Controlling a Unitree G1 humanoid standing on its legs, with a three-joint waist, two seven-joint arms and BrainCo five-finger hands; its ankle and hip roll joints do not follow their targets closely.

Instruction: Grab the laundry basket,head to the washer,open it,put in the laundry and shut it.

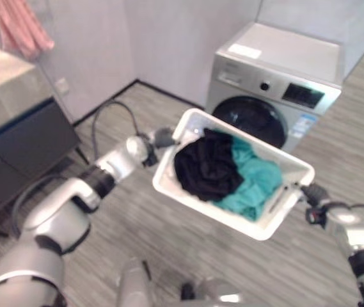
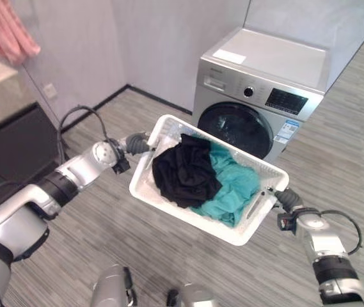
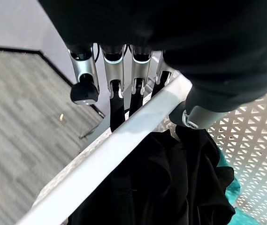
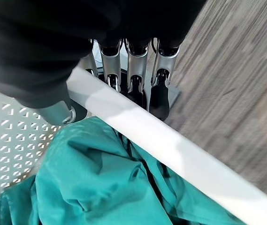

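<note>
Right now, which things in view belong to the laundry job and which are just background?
Job:
- laundry basket, white, held between both hands
- black garment and teal garment in it
- washer, door shut
- left hand, right hand, each clamped on the basket's rim

Background:
- pink cloth hanging on the wall
- dark cabinet

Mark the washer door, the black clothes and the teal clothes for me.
washer door (image 2: 235, 130), right eye view, on the dark round glass.
black clothes (image 2: 183, 171), right eye view, middle of the heap in the basket.
teal clothes (image 2: 236, 185), right eye view, on the folds beside the black heap.
</note>
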